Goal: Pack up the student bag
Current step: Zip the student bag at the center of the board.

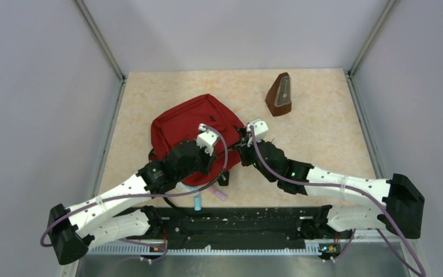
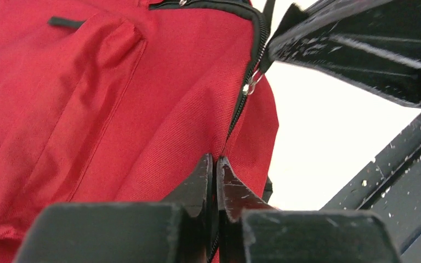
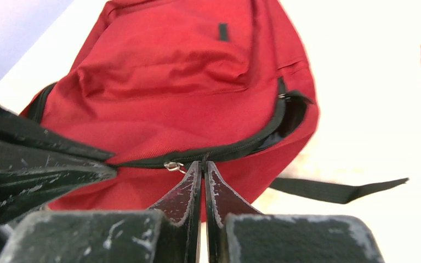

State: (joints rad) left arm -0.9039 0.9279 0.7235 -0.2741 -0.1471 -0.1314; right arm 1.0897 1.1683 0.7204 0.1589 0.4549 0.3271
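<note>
The student bag [image 1: 187,124] is a red backpack lying flat in the middle of the table. My left gripper [image 1: 218,160] is at its near right edge. In the left wrist view the left gripper [image 2: 215,161] is shut on the bag's black zipper seam [image 2: 240,109]. My right gripper [image 1: 239,149] meets it from the right. In the right wrist view the right gripper [image 3: 203,163] is shut on the black zipper pull beside a metal ring [image 3: 172,166]. The zipper gapes open further along [image 3: 290,115].
A brown pyramid metronome [image 1: 280,94] stands at the back right. A blue-and-white object [image 1: 196,199] and a pink one [image 1: 220,194] lie under the left arm near the front edge. A black strap [image 3: 334,189] trails from the bag.
</note>
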